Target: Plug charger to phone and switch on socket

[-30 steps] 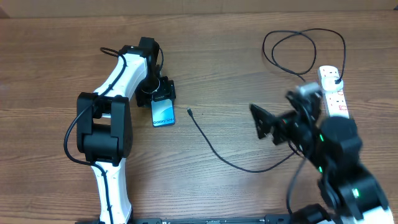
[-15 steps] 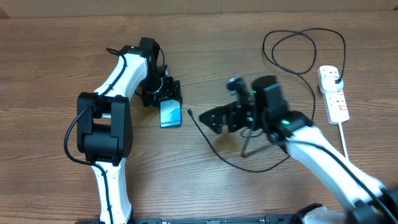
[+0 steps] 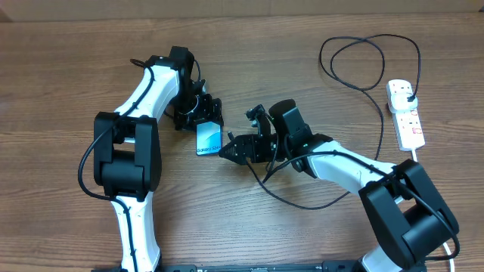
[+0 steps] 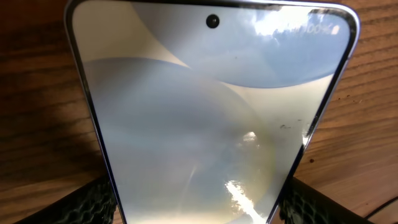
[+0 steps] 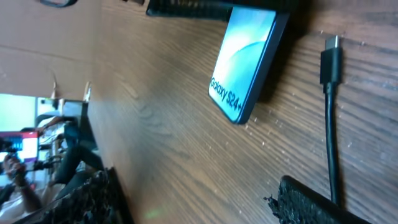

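The phone (image 3: 207,139), left of the middle of the table (image 3: 68,45), is tilted and pinched by its long sides in the left gripper (image 3: 203,119) at its 12 o'clock. The charger (image 5: 330,56) tip lies just beside it at 3 o'clock, before the spread fingers of the right gripper (image 3: 225,151). The socket (image 3: 406,115) is well apart, also at 3 o'clock.

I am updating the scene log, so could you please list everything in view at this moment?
phone: one, light blue screen, middle-left of the table, tilted up.
charger cable: one, black, tip on the table beside the phone, running to the power strip.
power strip: one, white with red marks, far right of the table.
table: one, brown wood, under everything.
left gripper: one, black, closed on the phone's edges.
right gripper: one, black, open, facing the phone and the cable tip.
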